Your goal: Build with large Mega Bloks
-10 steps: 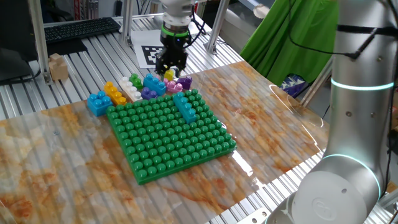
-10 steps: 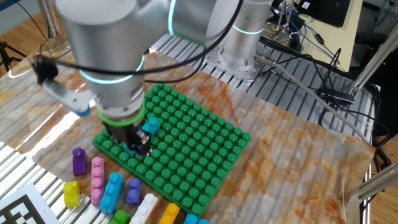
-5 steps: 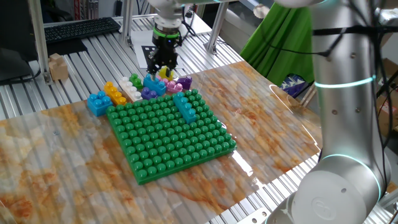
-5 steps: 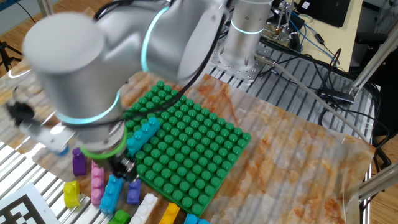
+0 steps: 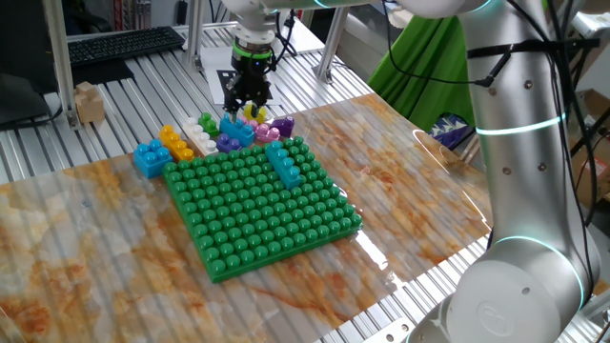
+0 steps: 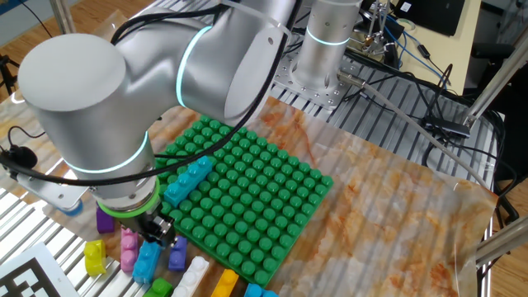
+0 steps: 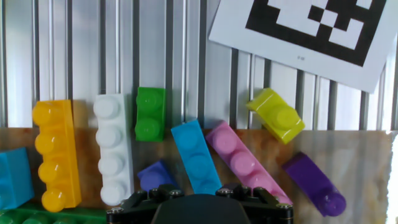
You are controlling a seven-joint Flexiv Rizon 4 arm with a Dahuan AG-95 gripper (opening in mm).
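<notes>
Several loose Mega Bloks lie in a row behind the green baseplate [image 5: 262, 205]. The hand view shows a yellow brick [image 7: 56, 152], a white one [image 7: 115, 148], a small green one [image 7: 150, 113], a blue one [image 7: 196, 155], a pink one [image 7: 239, 158], a lime one [image 7: 277, 115] and a purple one [image 7: 314, 183]. A teal brick [image 5: 283, 162] sits on the baseplate near its back edge. My gripper [image 5: 246, 97] hangs just above the blue brick [image 6: 148, 257] and pink brick [image 6: 128, 246], open, with nothing between its fingers. Its fingertips are hidden in the hand view.
A small purple brick [image 7: 155, 175] and a blue brick [image 5: 150, 157] also lie by the baseplate. A black-and-white marker card [image 7: 311, 31] rests on the ribbed metal table behind the bricks. A small cardboard box [image 5: 89, 102] stands far left.
My gripper has moved off the baseplate's back edge to above the loose bricks. The teal brick has stayed on the baseplate. The jaws keep the same width.
</notes>
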